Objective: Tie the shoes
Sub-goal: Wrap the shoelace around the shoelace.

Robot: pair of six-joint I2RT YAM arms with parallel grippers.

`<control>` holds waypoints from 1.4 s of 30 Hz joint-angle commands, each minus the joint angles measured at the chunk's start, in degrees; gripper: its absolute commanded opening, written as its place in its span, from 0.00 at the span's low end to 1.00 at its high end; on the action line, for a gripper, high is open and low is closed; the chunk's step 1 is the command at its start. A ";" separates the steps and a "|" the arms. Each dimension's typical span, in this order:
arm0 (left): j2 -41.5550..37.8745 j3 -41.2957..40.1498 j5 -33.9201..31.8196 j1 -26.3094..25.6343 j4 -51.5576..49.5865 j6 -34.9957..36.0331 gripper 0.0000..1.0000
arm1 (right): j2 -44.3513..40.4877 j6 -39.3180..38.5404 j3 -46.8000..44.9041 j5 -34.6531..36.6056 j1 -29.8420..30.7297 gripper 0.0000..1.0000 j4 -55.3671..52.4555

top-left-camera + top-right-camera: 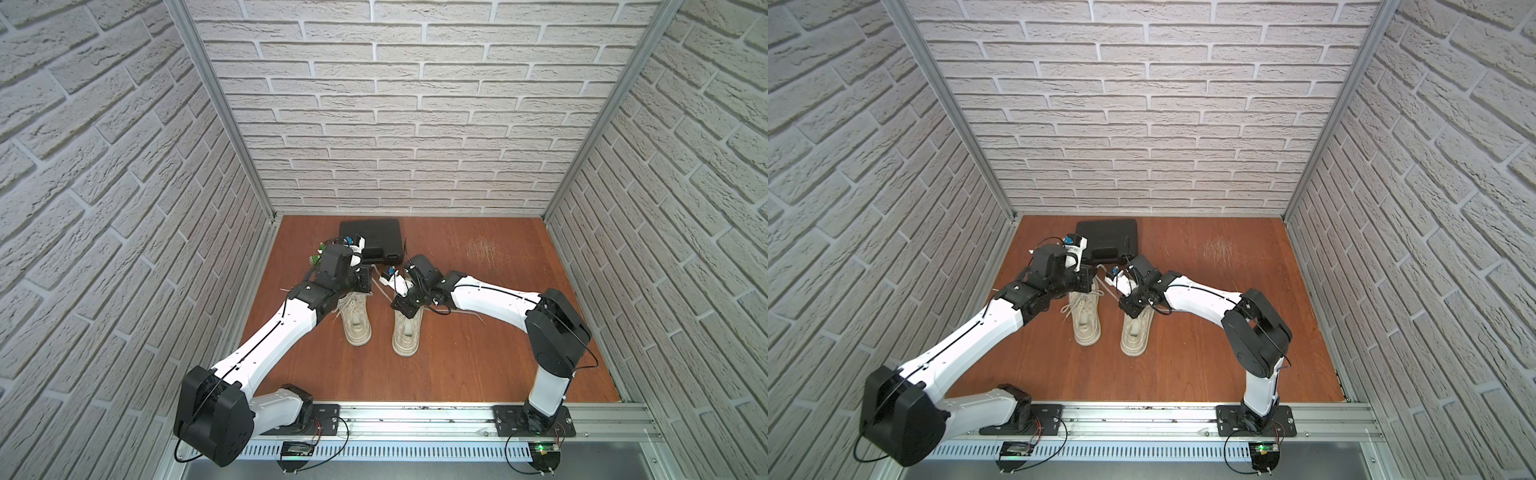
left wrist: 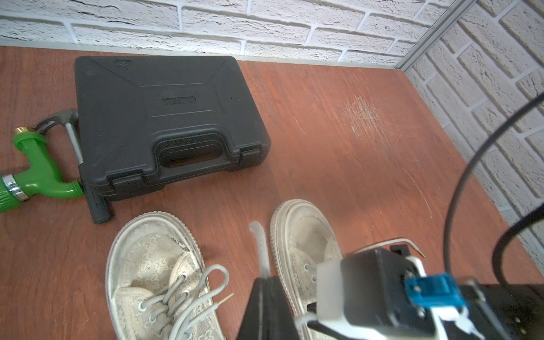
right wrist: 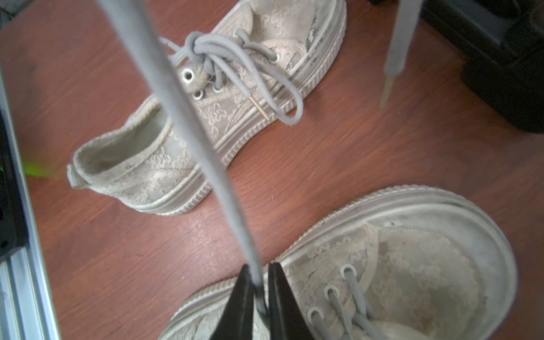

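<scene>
At mid-bench the left sneaker (image 1: 356, 320) already carried a bow (image 3: 206, 56) while the right sneaker (image 1: 407, 332) was not yet knotted, the left gripper (image 2: 265, 279) clamped tight on one lace end (image 2: 260, 247) and the right gripper (image 3: 262, 272) closing on the other lace end (image 3: 188, 117).

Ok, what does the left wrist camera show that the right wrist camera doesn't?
Only the left wrist view: the whole case, a green nozzle beside it, and scratches on the table. Only the right wrist view: the knot on the left shoe, its heel, and the rail. Both: the left shoe, the right shoe, the table, and that arm's jaws around a lace.
</scene>
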 commanded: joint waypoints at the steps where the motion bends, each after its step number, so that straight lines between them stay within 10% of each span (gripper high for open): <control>1: -0.26 0.56 -0.20 0.31 0.69 -0.26 0.00 | -3.25 2.00 -1.87 0.58 -0.61 0.03 3.23; 20: 6.87 -12.11 4.75 -5.96 8.72 -8.31 0.00 | -13.91 10.15 -14.48 -5.82 -6.23 0.03 12.02; 32: 0.16 -14.08 0.72 -6.80 3.99 -8.14 0.43 | -14.56 9.01 -14.26 -5.95 -6.86 0.03 9.99; 42: -4.48 -9.56 8.90 -4.07 4.29 -5.93 0.53 | -14.48 8.83 -14.65 -6.55 -6.86 0.03 10.30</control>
